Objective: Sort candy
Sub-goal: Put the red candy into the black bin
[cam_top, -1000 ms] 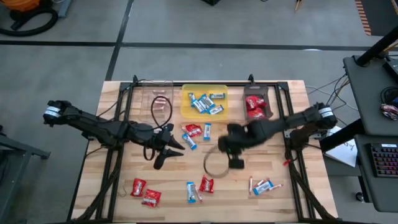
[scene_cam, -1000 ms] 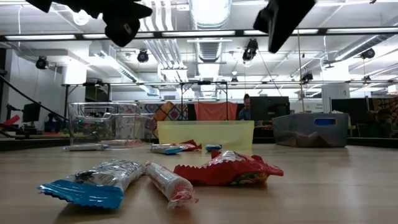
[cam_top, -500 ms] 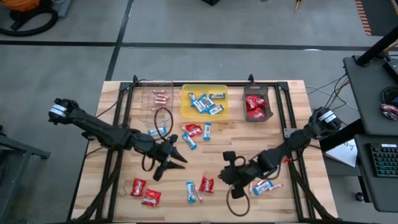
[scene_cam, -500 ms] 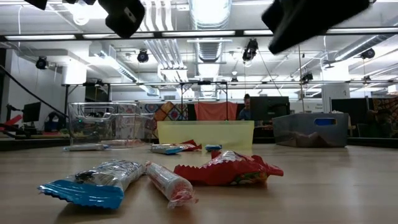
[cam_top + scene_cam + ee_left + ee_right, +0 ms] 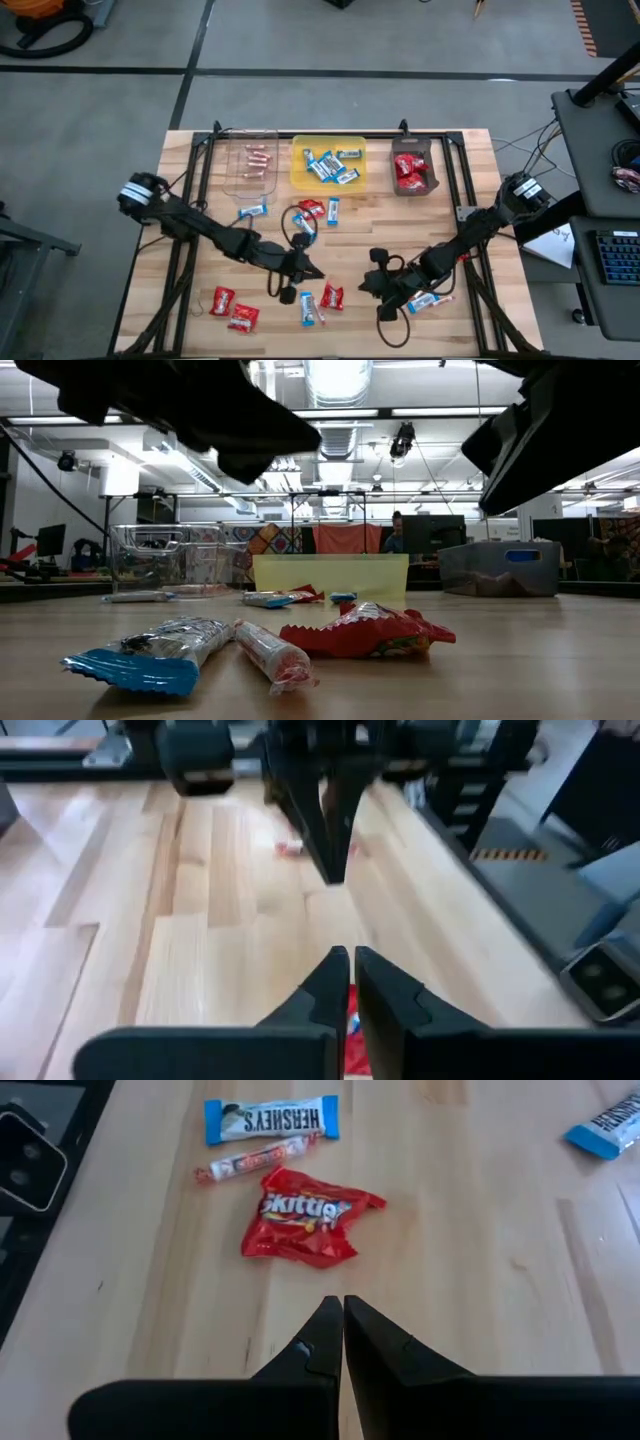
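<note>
Candy lies loose on the wooden table: a red packet [image 5: 332, 296], a blue-and-white bar [image 5: 310, 308] and a thin pinkish stick [image 5: 255, 1160] near the front. More lies mid-table [image 5: 310, 210] and front left [image 5: 232, 308]. My left gripper [image 5: 312, 273] hangs shut above the table, just left of the red packet [image 5: 350, 1020], holding nothing. My right gripper [image 5: 365, 286] is shut and empty to the right of that packet [image 5: 305, 1215], its tips [image 5: 342, 1302] pointing at it. The two grippers face each other.
At the far edge stand a clear tray [image 5: 250, 165] with pinkish sticks, a yellow tray [image 5: 300, 175] with blue bars and a dark tray [image 5: 400, 150] with red packets. More candy [image 5: 425, 300] lies under the right arm. Black frame rails [image 5: 190, 250] run along both table sides.
My left gripper has gone toward the table's near edge and right, to the red packet, and has shut. My right gripper has swung from the table's middle toward the near edge and come down low, staying shut. No candy has moved.
</note>
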Available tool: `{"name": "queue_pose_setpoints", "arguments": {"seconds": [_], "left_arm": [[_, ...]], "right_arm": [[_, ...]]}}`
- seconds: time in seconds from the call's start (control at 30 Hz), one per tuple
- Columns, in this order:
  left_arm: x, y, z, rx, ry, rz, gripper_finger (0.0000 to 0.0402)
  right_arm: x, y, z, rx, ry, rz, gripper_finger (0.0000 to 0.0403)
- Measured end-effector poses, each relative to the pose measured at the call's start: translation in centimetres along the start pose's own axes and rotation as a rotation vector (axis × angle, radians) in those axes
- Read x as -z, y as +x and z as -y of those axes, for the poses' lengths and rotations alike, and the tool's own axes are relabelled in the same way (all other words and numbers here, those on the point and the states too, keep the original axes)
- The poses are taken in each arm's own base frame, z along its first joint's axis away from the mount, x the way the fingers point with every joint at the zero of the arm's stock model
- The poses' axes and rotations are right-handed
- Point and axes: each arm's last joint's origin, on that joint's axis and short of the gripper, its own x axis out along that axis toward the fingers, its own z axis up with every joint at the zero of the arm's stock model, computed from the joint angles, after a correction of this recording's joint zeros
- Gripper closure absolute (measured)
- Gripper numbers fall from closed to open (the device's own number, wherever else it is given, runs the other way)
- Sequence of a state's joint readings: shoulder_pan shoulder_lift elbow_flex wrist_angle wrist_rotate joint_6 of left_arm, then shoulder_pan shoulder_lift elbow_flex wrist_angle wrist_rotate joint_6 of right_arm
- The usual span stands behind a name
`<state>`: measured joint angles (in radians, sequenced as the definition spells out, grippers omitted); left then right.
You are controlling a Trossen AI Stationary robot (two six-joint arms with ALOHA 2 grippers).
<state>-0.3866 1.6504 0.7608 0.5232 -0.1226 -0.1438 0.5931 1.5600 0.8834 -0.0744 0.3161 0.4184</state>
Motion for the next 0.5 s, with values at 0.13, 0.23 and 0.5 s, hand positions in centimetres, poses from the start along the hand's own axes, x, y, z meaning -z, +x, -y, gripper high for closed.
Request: {"name": "queue_pose_setpoints", "arguments": {"seconds": [0.13,0.23,0.5], "left_arm": [[1.2,2.1,0.3,-0.003,0.063,-0.047,0.0397],[2.6,3.4,1.0,0.0,0.108,-0.094,0.04],[4.0,4.7,1.5,0.047,0.126,-0.145,0.0401]], "right_arm": [[0.6,0.2,0.1,-0.01,0.008,0.026,0.0394],[1.0,0.7,0.2,-0.012,0.019,0.068,0.0394],[2.9,3.7,-0.1,0.038,0.011,0.083,0.0394]]}}
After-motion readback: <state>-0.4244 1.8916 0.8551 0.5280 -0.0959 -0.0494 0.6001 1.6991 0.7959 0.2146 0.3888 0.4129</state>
